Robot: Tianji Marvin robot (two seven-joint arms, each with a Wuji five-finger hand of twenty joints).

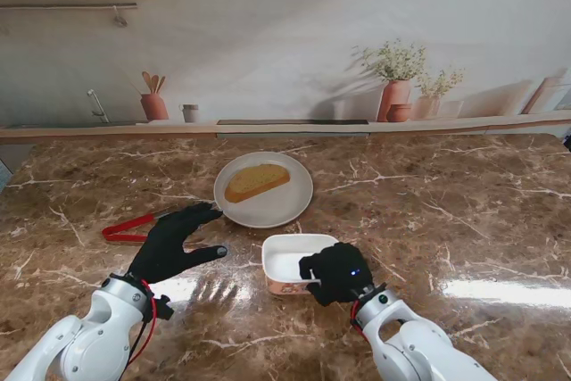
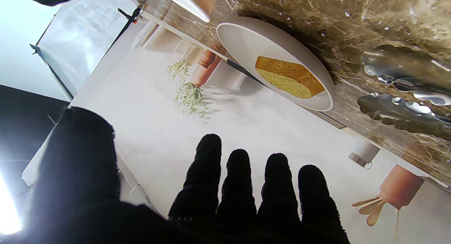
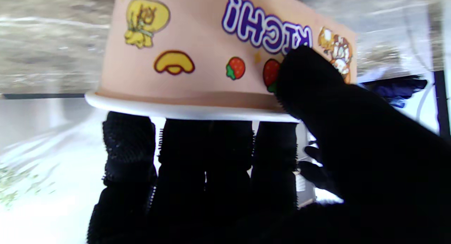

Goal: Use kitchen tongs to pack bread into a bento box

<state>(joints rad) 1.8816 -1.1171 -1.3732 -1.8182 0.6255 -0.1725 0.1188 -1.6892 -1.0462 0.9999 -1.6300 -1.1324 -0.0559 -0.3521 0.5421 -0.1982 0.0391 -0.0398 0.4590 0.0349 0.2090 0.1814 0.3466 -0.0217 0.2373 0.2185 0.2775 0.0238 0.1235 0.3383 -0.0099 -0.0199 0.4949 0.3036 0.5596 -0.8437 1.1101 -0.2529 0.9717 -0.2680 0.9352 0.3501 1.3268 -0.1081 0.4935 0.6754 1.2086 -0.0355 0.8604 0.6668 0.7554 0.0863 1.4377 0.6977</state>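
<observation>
Your right hand [image 1: 337, 272] grips the box [image 1: 287, 260] wall, fingers inside and thumb outside, and is moving the box. Your left hand [image 1: 171, 243] is spread and empty beside the tongs [image 1: 125, 228]. The bread [image 1: 257, 181] waits on the plate [image 1: 294, 207], mid-table.

Two glossy white jointed arms end in five-fingered hands in black textured fabric gloves: left hand [image 1: 169, 244], right hand [image 1: 339, 272]. Red cable [image 1: 143, 332] loops beside left wrist; small blue light [image 1: 355, 272] on right hand's back.
</observation>
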